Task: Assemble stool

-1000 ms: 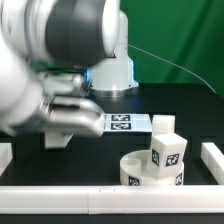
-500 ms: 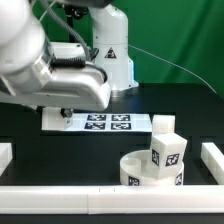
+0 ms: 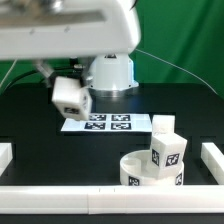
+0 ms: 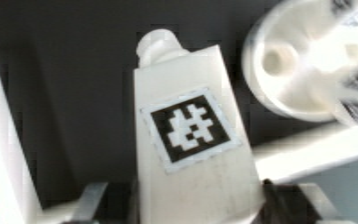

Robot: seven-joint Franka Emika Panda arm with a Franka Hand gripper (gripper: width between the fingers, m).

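Observation:
My gripper (image 3: pixel 68 88) is shut on a white stool leg (image 3: pixel 71 97) with a black-and-white tag, held in the air above the exterior view's left part of the table. In the wrist view the same leg (image 4: pixel 190 120) fills the gap between the two fingers (image 4: pixel 101 198), and my gripper (image 4: pixel 194 202) sits at its lower end. The round white seat (image 3: pixel 138 170) lies toward the front on the exterior view's right, with a tagged leg (image 3: pixel 168 152) standing on it. The seat (image 4: pixel 318 60) also shows blurred in the wrist view. Another leg (image 3: pixel 163 125) stands just behind the seat.
The marker board (image 3: pixel 106 123) lies flat on the black table under the raised leg. White border blocks run along the front (image 3: pixel 100 200), the exterior view's left (image 3: pixel 5 154) and the exterior view's right (image 3: pixel 212 155). The robot base (image 3: pixel 108 72) stands at the back.
The arm has risen from low over the table, carrying the leg up with it. The marker board is now uncovered. The seat and other legs have not moved.

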